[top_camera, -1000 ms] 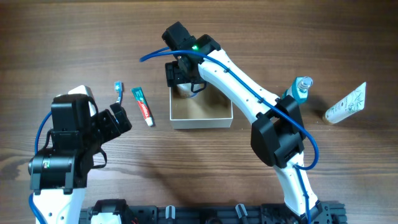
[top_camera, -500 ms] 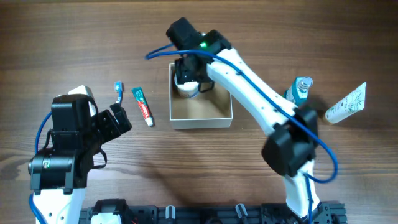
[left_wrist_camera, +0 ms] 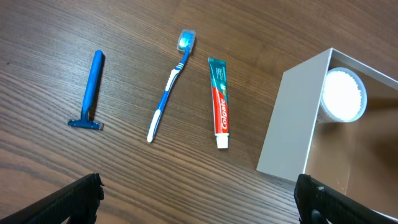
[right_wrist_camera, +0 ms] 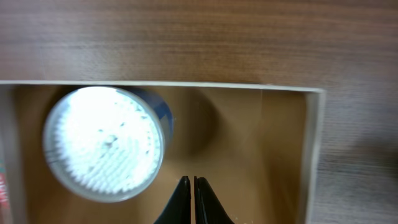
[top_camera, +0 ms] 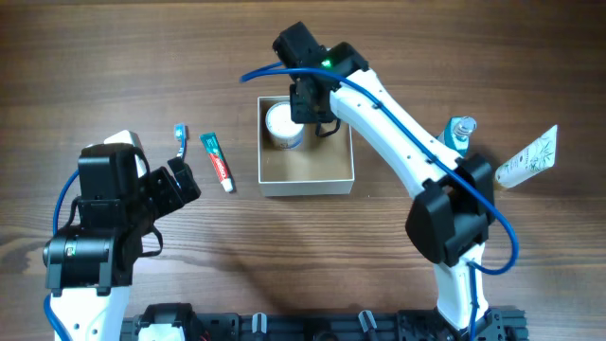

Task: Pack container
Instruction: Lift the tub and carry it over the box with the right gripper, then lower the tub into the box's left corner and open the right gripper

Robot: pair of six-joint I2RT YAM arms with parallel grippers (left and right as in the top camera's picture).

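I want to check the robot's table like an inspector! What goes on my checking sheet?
Surface: brown wooden table, no spills seen.
Job's things: box, open, white round tub in its far left corner.
Clutter: razor, toothbrush, toothpaste lie left of the box; bottle, white tube right of it.
Grippers: left fingers open, empty; right fingers shut, empty, over the box.
Cables: a blue cable runs along each arm.
Surroundings: black rail at the near edge; nothing else seen.

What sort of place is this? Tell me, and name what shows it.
Probably a robot test bench rather than a home: a left arm and right arm work at a wood-grain table, with a razor, toothbrush and toothpaste laid out beside an open white-walled container.
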